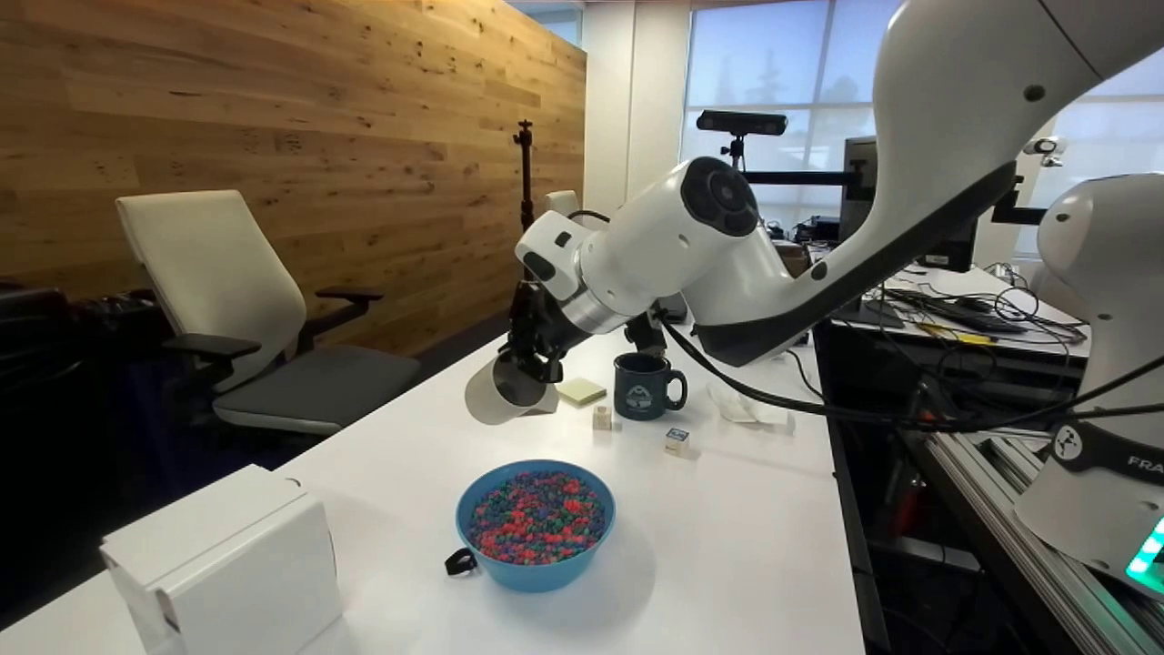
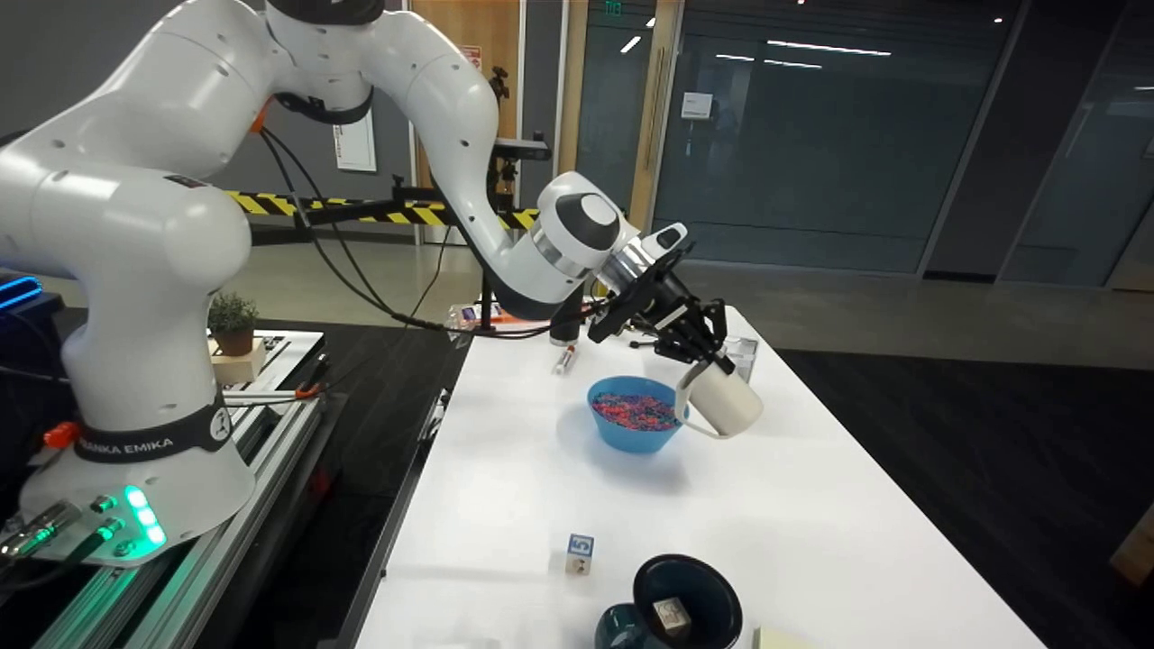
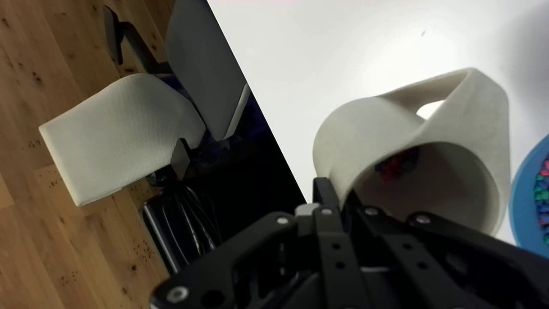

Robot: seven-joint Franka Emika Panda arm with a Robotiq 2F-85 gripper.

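a: where's our pale cup [image 1: 485,398]?
b: in an exterior view, on the far side of the blue bowl [image 1: 546,579], slightly left, tilted; our gripper [image 3: 342,199] pinches its wall, with colored bits [image 3: 393,165] inside.
a: which step?
b: carrying, we'd judge; the next move calls for a firm pinch and careful tilt.

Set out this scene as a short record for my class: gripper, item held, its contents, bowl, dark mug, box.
Gripper: shut
Item held: white mug, by its wall, tilted
Contents: some coloured pieces
Bowl: blue, upright on the table, holding similar pieces
Dark mug: upright on the table
Near dark mug: small blocks
Box: white, on the table
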